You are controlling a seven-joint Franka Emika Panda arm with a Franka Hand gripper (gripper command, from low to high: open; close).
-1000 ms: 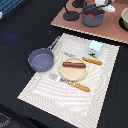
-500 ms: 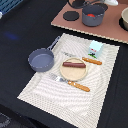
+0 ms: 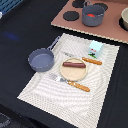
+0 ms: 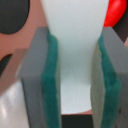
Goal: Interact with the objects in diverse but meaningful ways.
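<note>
In the wrist view my gripper [image 4: 75, 37] is shut on a pale light blue cup [image 4: 77, 75], which fills the gap between the green pads [image 4: 50, 75]. A red tomato [image 4: 116, 12] shows just behind it. The exterior view does not show the gripper. There the tomato [image 3: 91, 15] lies in a grey pot [image 3: 93, 14] on the brown stove board [image 3: 107, 27]. A grey long-handled saucepan [image 3: 41, 59] sits on the striped mat [image 3: 50, 95]. The brown sausage [image 3: 73, 64] lies on the wooden plate [image 3: 75, 72]. A small white-and-blue toy [image 3: 95, 48], seemingly a milk carton, stands behind the plate.
An orange-handled utensil lies by the plate, and another orange piece [image 3: 91, 61] lies at its far side. The stove board carries black burners [image 3: 71, 15]. A pale bowl [image 3: 125, 19] sits at the exterior view's right edge.
</note>
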